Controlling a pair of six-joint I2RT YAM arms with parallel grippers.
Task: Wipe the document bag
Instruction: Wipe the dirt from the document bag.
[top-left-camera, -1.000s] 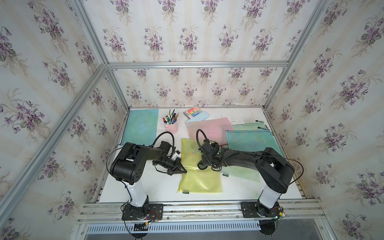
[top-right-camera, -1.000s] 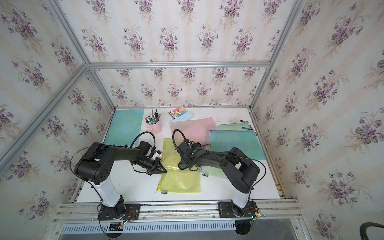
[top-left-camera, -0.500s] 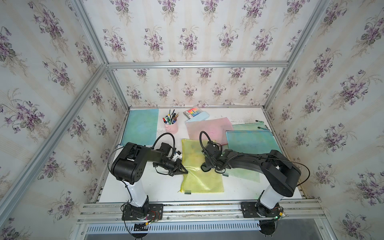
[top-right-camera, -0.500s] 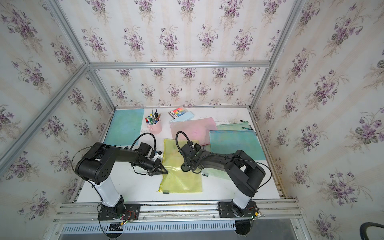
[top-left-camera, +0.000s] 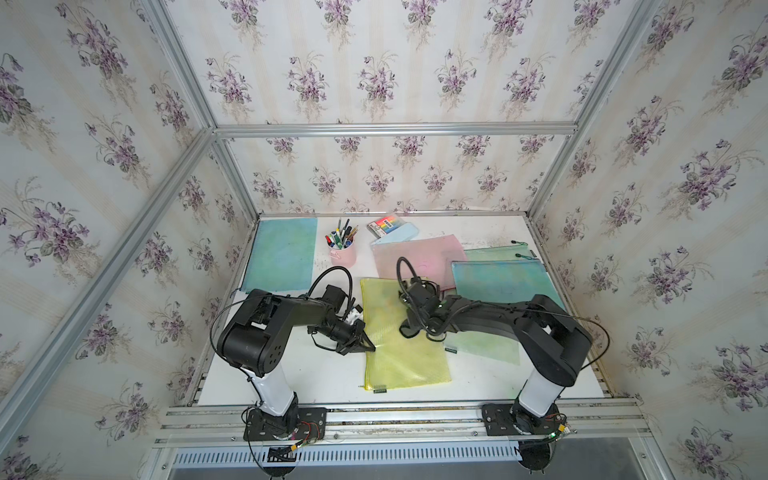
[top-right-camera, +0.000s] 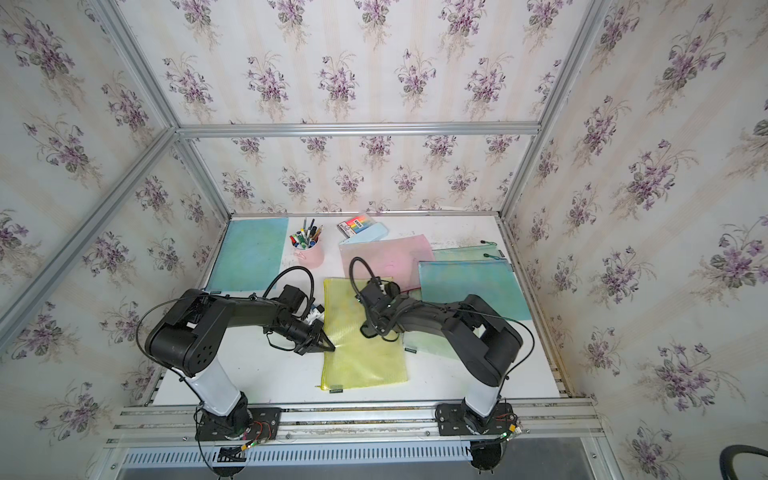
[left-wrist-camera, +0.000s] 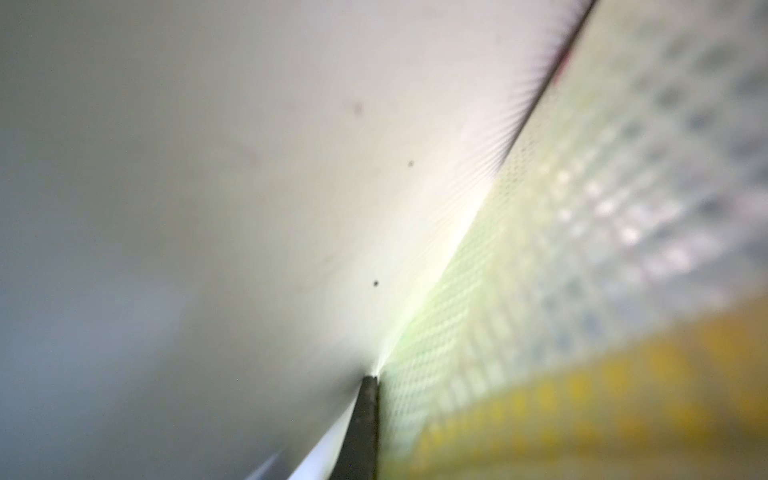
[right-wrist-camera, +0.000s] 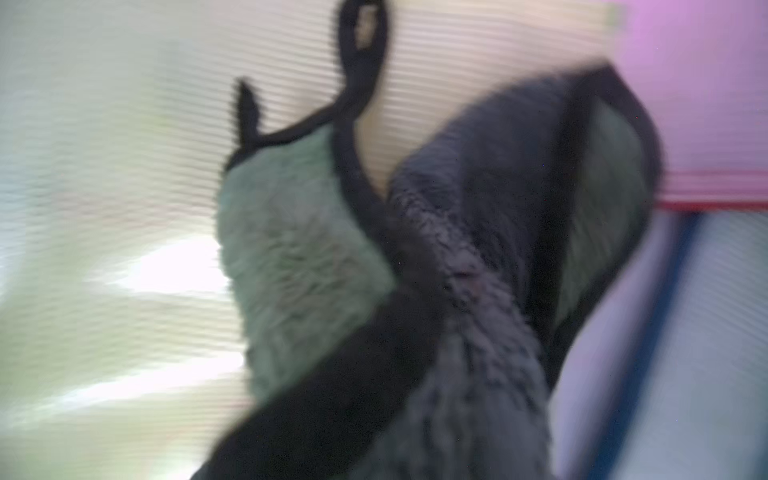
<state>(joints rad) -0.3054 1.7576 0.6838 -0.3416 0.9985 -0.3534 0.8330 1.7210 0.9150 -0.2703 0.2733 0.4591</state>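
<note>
The yellow mesh document bag lies flat on the white table, front middle. My left gripper is shut, its tip pressed down on the bag's left edge; in the left wrist view one dark fingertip meets the mesh at the table line. My right gripper is shut on a green and grey cloth with black trim, resting on the bag's upper right part. The cloth hides the right jaws in the right wrist view.
A pink bag and teal bags lie behind and right of the yellow one, another teal bag at back left. A pink pen cup and a marker box stand at the back.
My right gripper has slid the cloth a little right over the yellow bag and back left. The left gripper has stayed on the bag's edge.
</note>
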